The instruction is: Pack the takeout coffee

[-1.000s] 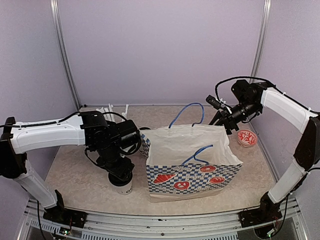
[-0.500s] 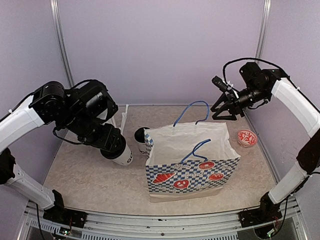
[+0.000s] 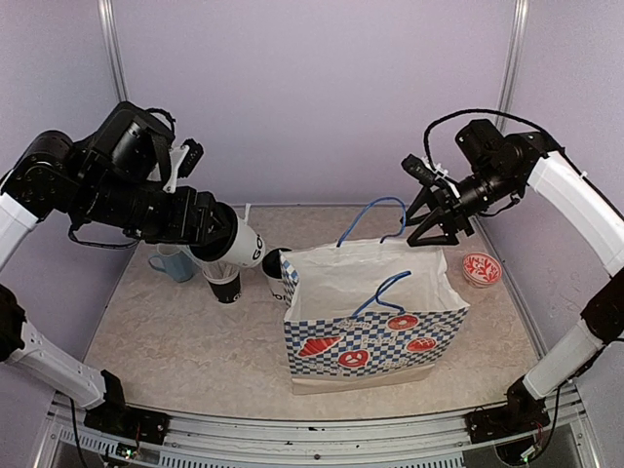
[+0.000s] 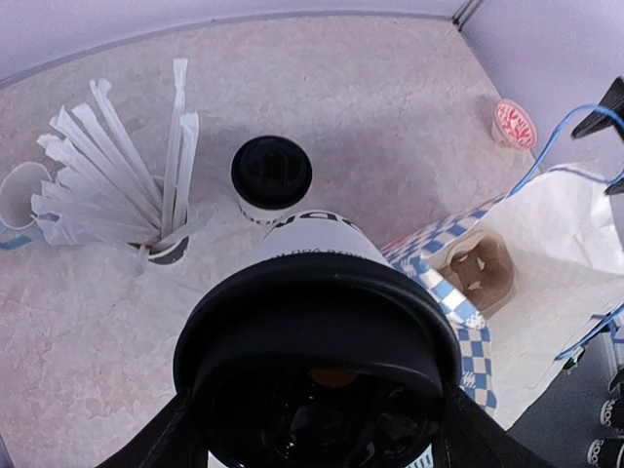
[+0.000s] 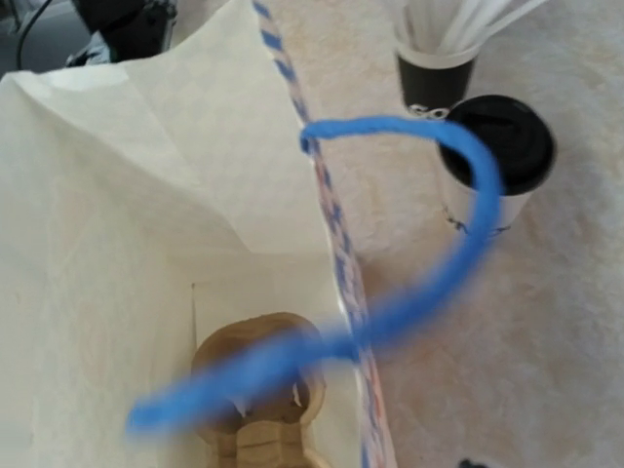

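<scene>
One coffee cup [image 3: 248, 246] hangs tilted just short of the paper bag [image 3: 375, 336], clamped in the left end effector [image 3: 222, 240], presumably bound for the cardboard carrier [image 4: 478, 268] inside. Its twin [image 3: 276, 275] stands on the bench [image 3: 156, 341] beside the bag. The right end effector [image 3: 432, 232], jaws spread, hovers at the blue handle [image 3: 370, 207], probably minding the bag's mouth.

you're seeing the raised cup [image 3: 239, 243] hanging left of the bag [image 3: 375, 336], second cup [image 3: 275, 276] standing beside it, carrier [image 4: 475, 273] sitting inside.
</scene>
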`<state>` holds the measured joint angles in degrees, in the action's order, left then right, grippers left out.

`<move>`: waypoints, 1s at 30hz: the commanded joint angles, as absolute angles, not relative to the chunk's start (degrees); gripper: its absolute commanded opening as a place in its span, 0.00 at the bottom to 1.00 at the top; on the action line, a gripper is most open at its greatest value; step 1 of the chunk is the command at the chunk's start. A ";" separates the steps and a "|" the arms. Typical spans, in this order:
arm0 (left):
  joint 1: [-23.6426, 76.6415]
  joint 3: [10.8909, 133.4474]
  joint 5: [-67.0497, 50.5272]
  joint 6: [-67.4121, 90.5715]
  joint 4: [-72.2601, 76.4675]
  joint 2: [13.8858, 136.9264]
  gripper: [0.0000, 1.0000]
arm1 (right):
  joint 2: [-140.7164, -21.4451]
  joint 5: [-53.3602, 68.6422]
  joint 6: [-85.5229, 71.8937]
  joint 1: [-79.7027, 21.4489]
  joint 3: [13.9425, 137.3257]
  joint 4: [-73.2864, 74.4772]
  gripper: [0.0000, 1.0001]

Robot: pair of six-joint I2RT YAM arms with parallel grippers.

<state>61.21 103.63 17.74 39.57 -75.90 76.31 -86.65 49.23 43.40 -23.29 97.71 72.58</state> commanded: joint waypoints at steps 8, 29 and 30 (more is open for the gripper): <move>62.46 110.02 19.85 30.71 -63.40 76.64 0.58 | -96.08 43.31 38.53 -30.55 105.84 70.73 0.37; 79.18 128.91 21.64 18.55 -71.36 103.93 0.59 | -84.81 45.95 35.90 -31.25 100.29 69.37 0.00; 80.03 129.02 22.99 17.93 -71.68 104.56 0.59 | -84.41 46.60 35.94 -31.28 99.95 69.36 0.00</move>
